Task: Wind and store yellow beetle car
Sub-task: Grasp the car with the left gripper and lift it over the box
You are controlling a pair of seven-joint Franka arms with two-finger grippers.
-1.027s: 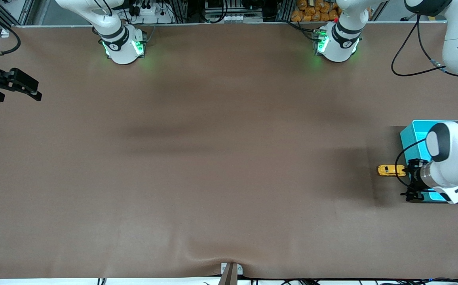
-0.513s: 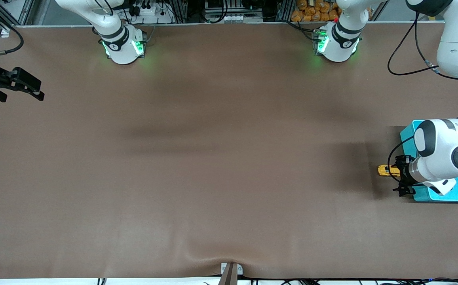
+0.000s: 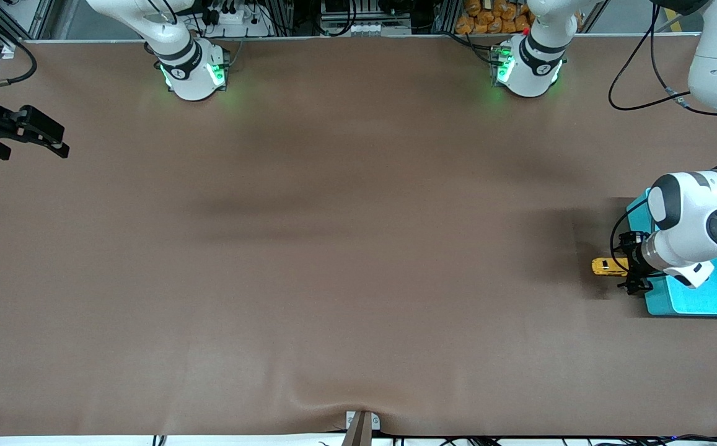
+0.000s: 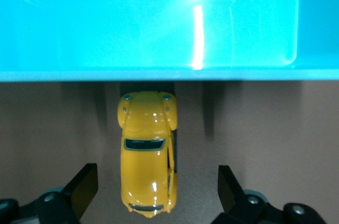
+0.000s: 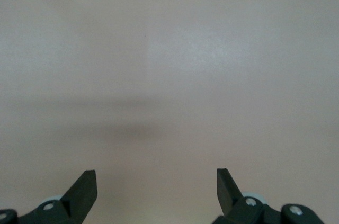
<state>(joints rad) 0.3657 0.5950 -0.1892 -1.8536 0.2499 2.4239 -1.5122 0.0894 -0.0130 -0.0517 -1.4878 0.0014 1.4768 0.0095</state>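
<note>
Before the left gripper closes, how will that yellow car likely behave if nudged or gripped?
The yellow beetle car sits on its wheels, so a nudge probably rolls it. Its glossy rounded body may slip between the open left gripper fingers. It looks rigid and light.

We note the yellow beetle car (image 4: 148,152) is glossy yellow-orange with dark windows; in the front view it shows as a small yellow spot at the right of the frame. The bin (image 3: 705,303) beside it is plain teal, with a bright white glare streak on its inside in the left wrist view. The table cover (image 3: 333,248) is uniform brown, unpatterned. The arms are white with black joint bands; both bases glow green at the upper edge. The left gripper (image 4: 153,195) and right gripper (image 5: 156,195) have black fingers.
</note>
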